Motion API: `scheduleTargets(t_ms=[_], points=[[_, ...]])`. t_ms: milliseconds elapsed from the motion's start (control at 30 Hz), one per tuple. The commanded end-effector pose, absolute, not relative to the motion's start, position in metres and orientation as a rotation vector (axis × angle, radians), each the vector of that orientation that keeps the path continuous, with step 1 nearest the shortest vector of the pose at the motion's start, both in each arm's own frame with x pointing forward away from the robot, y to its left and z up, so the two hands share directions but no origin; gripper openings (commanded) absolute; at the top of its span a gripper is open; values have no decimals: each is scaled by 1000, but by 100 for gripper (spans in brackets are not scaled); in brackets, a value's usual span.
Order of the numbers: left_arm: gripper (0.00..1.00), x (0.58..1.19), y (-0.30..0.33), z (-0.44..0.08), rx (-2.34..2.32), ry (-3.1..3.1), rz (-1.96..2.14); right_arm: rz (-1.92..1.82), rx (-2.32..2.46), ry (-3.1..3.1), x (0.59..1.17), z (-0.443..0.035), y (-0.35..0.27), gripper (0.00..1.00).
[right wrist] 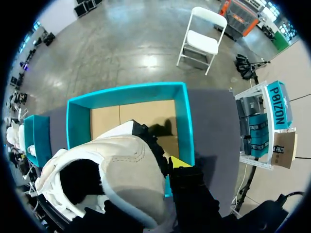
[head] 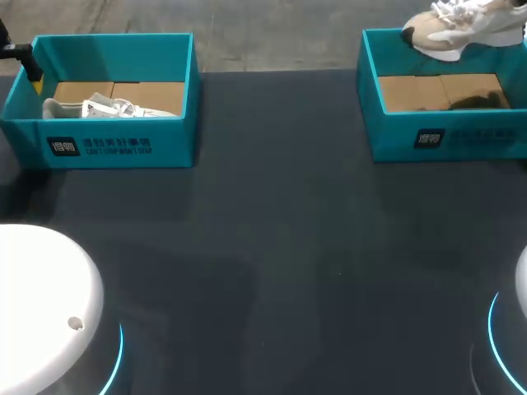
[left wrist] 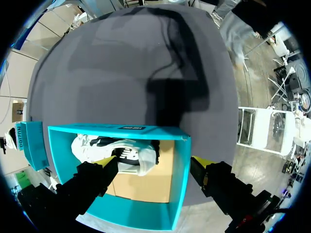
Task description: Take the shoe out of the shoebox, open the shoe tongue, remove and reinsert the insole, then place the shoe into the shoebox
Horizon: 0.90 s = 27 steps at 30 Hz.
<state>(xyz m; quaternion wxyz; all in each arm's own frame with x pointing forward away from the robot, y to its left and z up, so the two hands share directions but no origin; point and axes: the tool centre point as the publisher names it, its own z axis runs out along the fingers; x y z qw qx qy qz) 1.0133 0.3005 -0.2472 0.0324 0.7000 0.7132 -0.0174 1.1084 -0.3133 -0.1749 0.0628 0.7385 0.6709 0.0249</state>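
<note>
A beige and white shoe hangs above the far edge of the right teal shoebox. In the right wrist view my right gripper is shut on the heel collar of this shoe. One yellow-tipped finger shows outside the collar and the other is hidden by the shoe. The right shoebox under it shows only its bare cardboard floor. My left gripper stands open above the left teal shoebox. A white shoe lies in that left shoebox, untouched.
The dark table top stretches between the two boxes and toward me. White robot bases sit at the near left and near right edge.
</note>
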Motion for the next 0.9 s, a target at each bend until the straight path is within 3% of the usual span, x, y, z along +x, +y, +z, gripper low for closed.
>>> scheduleTargets(t_ms=[33, 900], points=[[100, 1013, 301, -246, 2157, 2196, -51, 102, 2217, 2014, 1102, -175, -312, 0], [100, 1013, 301, -246, 2157, 2196, -51, 78, 2193, 2009, 1094, -167, -301, 0]])
